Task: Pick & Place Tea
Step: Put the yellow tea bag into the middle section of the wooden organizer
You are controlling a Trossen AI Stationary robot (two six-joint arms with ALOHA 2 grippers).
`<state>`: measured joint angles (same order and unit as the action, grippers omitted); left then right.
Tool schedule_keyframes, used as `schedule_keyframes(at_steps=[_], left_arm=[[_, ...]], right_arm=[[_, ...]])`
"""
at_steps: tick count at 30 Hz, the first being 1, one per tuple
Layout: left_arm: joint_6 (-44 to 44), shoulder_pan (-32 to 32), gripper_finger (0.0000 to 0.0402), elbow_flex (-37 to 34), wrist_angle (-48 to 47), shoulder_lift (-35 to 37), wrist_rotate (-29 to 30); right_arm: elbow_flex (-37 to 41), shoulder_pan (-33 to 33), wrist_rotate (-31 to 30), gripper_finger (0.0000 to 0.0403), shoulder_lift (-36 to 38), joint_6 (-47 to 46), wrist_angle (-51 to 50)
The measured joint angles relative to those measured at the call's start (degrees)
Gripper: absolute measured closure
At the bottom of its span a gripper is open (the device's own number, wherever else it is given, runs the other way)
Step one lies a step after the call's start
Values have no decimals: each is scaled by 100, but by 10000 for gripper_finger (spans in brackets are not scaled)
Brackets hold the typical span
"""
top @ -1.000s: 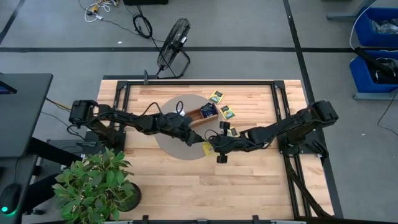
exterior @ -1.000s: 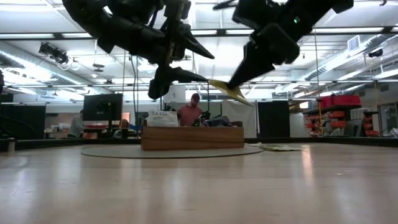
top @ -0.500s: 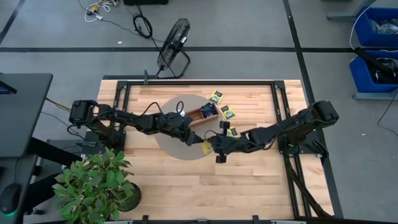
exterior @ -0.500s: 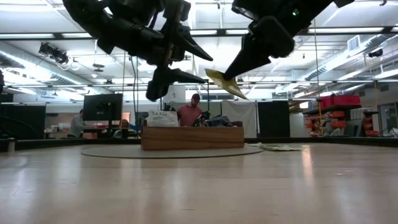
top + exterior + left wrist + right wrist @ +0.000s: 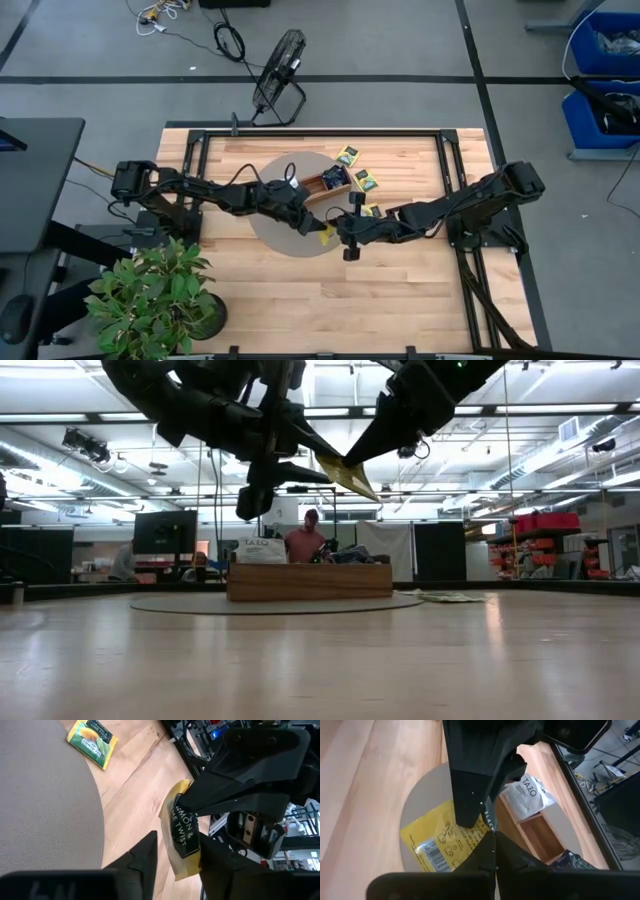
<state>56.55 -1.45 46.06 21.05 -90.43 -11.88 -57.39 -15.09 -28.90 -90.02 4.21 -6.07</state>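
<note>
A yellow tea packet with a black label [image 5: 182,835] hangs in the air between both arms, above the near right edge of the grey round mat [image 5: 275,215]. My right gripper [image 5: 352,460] is shut on it. My left gripper [image 5: 308,455] is open, with one finger on either side of the packet's free end; whether they touch it I cannot tell. The wooden tray [image 5: 310,580] stands on the mat with a white packet [image 5: 525,795] and dark ones in it. My right gripper pinches the yellow packet by one end [image 5: 181,795] between its two fingers, which slant down from the table's right. The packet is lifted clear and tilted, and its free end [image 5: 325,458] points toward my left gripper.
Three green-yellow packets lie on the wood to the right of the tray [image 5: 347,155] [image 5: 367,180] [image 5: 372,211]. A potted plant [image 5: 150,295] stands at the near left corner. Bare wood stretches along the near edge. People show in the room behind the table.
My right gripper has risen and moved toward the table's left, carrying the yellow packet up to my left gripper. The packet's free end now sits between the left fingers, where before it hung lower and to their right.
</note>
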Motion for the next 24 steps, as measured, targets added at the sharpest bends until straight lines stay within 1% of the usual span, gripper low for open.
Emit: schedule_keyframes(at_steps=[3, 7, 8, 10, 13, 16, 20, 24], left_arm=[[-7, 0, 305, 0, 3, 0, 0], [-125, -27, 375, 0, 5, -2, 15], [-162, -32, 387, 0, 7, -2, 21], [-211, -50, 394, 0, 4, -4, 67], [-373, -82, 397, -2, 24, 22, 161], [-651, -149, 398, -11, 58, 132, 279], [-891, -370, 399, -9, 62, 220, 333], [-1336, -664, 399, -11, 57, 247, 411]], right_arm=[[0, -18, 27, 403, 0, -31, -14], [-4, -9, 113, 403, 0, -82, -117], [-8, -9, 111, 403, 0, -99, -143], [-9, -9, 96, 400, 5, -144, -158], [-9, -6, 99, 378, 197, -577, -319], [-9, 17, 126, 343, 488, -1089, -488], [-9, 76, 87, 287, 825, -1289, -751], [16, 180, 119, 229, 933, -1608, -1148]])
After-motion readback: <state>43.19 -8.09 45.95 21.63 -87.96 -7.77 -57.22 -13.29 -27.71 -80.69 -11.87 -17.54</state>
